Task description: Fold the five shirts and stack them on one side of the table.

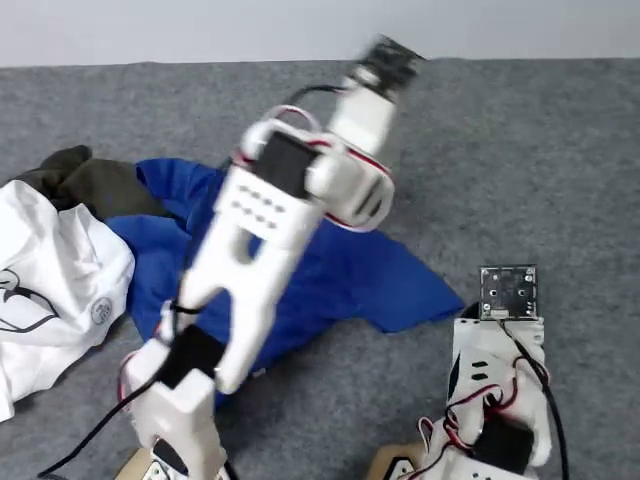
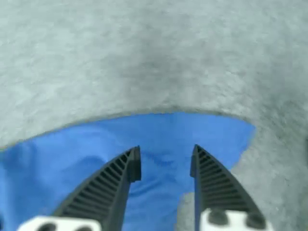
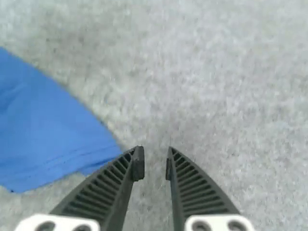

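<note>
now finds a blue shirt (image 1: pixel 360 275) spread over the middle of the grey tabletop (image 1: pixel 540 150), with a white shirt (image 1: pixel 50 270) bunched just beside it at one end and a dark shirt (image 1: pixel 90 180) crumpled against both. hovers the left end effector (image 2: pixel 166 159) above the blue shirt's hem, jaws partly open and gripping nothing. holds the right end effector (image 3: pixel 154 163) over bare tabletop just beside a corner of the blue shirt, jaws parted only narrowly, empty.
</note>
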Controlling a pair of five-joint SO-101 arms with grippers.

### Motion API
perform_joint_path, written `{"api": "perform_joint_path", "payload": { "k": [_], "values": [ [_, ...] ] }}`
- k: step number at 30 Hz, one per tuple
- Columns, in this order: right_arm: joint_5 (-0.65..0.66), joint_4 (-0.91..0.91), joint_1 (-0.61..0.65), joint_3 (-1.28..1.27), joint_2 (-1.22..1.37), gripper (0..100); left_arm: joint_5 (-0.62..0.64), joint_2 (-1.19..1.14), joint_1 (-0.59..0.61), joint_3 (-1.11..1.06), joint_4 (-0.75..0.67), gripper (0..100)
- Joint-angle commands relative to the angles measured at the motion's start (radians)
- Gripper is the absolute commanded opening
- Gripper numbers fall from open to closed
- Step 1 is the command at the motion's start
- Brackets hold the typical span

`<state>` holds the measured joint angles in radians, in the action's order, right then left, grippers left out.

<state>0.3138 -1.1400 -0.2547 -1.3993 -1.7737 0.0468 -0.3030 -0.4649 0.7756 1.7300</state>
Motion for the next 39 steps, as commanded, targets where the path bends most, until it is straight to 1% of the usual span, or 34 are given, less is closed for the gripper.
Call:
{"api": "perform_joint_path", "payload": {
  "k": [1, 4, 7, 12, 15, 18, 22, 26, 30, 33, 35, 39],
  "values": [
    [0.009, 0.013, -0.002, 0.130, 0.134, 4.7, -0.023, 0.146, 0.103, -0.130, 0.028, 18],
    [0.006, 0.008, 0.024, 0.255, 0.326, 4.4, -0.155, 0.273, 0.141, -0.352, 0.028, 18],
    [0.005, -0.031, 0.027, 0.410, 0.529, 4.3, -0.206, 0.443, 0.176, -0.588, 0.026, 15],
    [0.011, -0.208, 0.027, 0.606, 0.789, 4.3, -0.288, 0.677, 0.232, -0.957, 0.020, 11],
    [0.011, -0.255, 0.028, 0.641, 0.871, 4.3, -0.334, 0.750, 0.261, -1.147, -0.009, 9],
    [0.011, -0.239, 0.030, 0.640, 0.914, 4.3, -0.439, 0.779, 0.285, -1.340, -0.060, 8],
    [0.009, -0.216, 0.030, 0.640, 0.961, 4.4, -0.523, 0.790, 0.315, -1.554, -0.193, 8],
    [0.006, -0.217, 0.025, 0.640, 1.000, 4.5, -0.557, 0.786, 0.336, -1.715, -0.328, 9],
    [0.006, -0.220, 0.022, 0.640, 1.003, 4.5, -0.577, 0.786, 0.362, -1.808, -0.413, 16],
    [0.006, -0.219, 0.022, 0.640, 1.007, 4.5, -0.577, 0.786, 0.368, -1.802, -0.416, 18],
    [0.006, -0.216, 0.022, 0.640, 1.010, 4.5, -0.578, 0.786, 0.365, -1.796, -0.394, 18],
    [0.006, -0.213, 0.022, 0.640, 1.010, 4.5, -0.578, 0.784, 0.365, -1.804, -0.394, 18]
  ]
}}
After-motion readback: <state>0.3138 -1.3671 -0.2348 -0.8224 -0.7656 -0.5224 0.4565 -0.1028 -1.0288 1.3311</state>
